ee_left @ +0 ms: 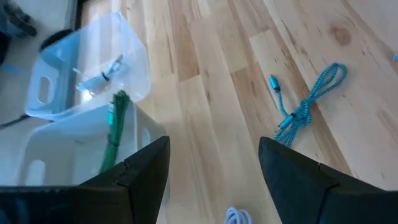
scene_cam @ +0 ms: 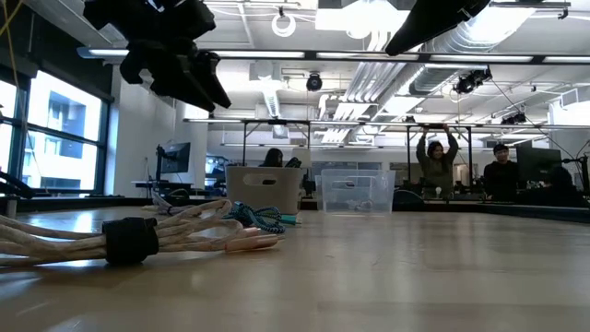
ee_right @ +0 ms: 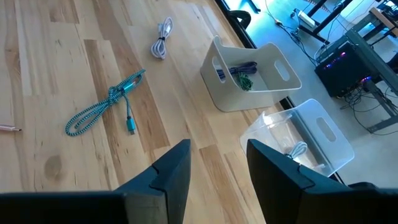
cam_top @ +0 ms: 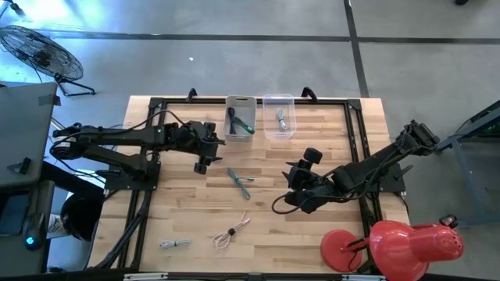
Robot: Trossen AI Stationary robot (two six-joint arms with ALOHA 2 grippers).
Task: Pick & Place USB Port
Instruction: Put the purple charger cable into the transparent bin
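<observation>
Hovering with empty, spread fingers: left gripper beside white bin, right gripper motionless to the right of teal cable.

visible from above: a coiled pale cable in the clear bin; white bin cut off at wrist view's edge.

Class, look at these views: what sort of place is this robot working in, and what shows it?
Probably an open-plan robotics lab or workshop: exposed ceiling ducts, people at computer desks behind the wooden table, and a floor fan beside it.
</observation>
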